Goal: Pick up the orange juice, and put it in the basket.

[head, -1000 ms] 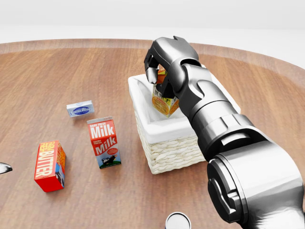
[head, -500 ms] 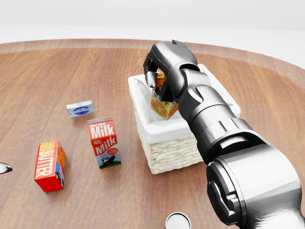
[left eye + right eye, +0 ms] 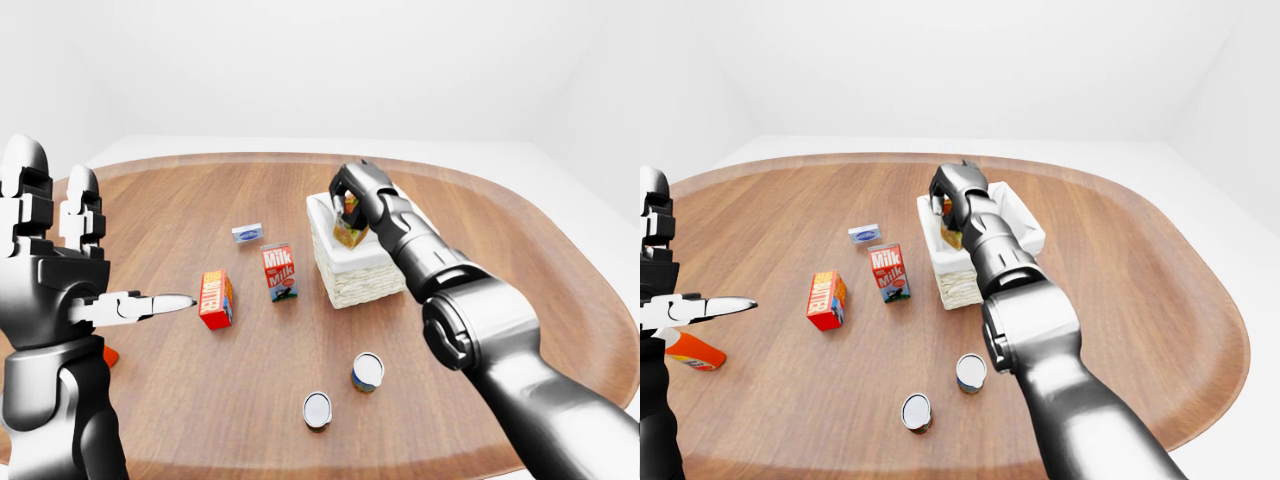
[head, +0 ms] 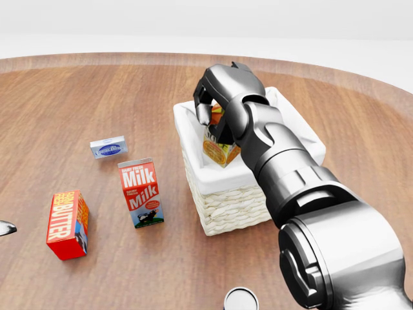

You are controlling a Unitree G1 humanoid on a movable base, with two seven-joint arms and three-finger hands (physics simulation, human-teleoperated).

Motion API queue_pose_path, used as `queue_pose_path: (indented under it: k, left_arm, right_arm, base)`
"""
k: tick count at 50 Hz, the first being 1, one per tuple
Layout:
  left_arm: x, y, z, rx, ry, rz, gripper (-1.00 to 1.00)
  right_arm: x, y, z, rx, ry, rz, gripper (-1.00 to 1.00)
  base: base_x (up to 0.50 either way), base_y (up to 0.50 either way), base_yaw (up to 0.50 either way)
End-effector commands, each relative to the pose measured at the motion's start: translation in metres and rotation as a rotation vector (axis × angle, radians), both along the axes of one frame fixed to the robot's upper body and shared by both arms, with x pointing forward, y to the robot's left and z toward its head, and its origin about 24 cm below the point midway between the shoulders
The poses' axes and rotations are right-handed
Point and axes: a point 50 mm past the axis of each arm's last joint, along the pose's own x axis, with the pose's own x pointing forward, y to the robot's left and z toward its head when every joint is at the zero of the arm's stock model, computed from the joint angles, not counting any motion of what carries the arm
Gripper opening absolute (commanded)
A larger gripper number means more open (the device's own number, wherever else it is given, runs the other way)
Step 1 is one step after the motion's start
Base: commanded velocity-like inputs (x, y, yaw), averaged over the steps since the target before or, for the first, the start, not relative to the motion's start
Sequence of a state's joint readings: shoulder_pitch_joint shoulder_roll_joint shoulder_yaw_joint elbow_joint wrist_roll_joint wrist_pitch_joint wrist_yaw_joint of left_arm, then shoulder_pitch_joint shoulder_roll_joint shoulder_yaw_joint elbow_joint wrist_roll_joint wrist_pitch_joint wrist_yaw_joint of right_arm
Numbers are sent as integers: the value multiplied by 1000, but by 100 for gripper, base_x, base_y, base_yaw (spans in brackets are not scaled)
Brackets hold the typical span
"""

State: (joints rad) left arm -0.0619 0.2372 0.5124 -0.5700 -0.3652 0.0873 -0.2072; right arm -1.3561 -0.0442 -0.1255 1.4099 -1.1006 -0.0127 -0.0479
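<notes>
Round wooden counter (image 4: pixel 77 90): right robot hand (image 4: pixel 219 97) grips the orange juice carton (image 4: pixel 216 147) above the white-lined wicker basket (image 4: pixel 232 197) — lower it straight, then release.

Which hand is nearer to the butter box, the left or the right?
Left. The left hand is raised just left of the butter box, one finger pointing toward it. The right hand is over the basket, holding the juice.
</notes>
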Motion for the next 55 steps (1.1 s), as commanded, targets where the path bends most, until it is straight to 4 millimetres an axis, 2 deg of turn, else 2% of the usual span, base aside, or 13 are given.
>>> queue_pose_path:
  k: [1,55]
  left_arm:
    - [0,0,0,1,0,-1,100]
    - [3,0,-3,-3,17,-3,100]
  right_arm:
    - [0,1,2,36,-26,-7,-100]
    - [-4,0,-19,40,-35,-20,-100]
  base:
    - [0,0,0]
    - [0,0,0]
